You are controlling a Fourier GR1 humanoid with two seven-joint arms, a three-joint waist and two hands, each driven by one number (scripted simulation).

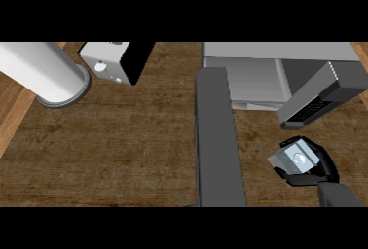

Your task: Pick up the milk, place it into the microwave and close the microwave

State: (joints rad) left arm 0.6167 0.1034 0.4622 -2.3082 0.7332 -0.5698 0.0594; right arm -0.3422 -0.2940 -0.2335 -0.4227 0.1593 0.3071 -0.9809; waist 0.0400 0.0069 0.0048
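Note:
The milk [295, 158], a small grey carton with a pale top, is held above the counter at the lower right, in front of the microwave. My right hand [310, 178] is shut on it, black fingers curled round its near and right sides. The microwave [277, 51] stands at the upper right with its light grey cavity [255, 82] exposed. Its dark door [218, 141] is swung wide open and reaches toward me, left of the milk. A grey panel with dark buttons [310, 104] juts out just above the milk. My left hand does not show.
A thick white cylinder [39, 70] lies across the upper left corner. Beside it stands a white box with a black side [111, 63]. The brown wooden counter [108, 151] stretches out left of the door, with a lighter wooden edge [14, 121] at the far left.

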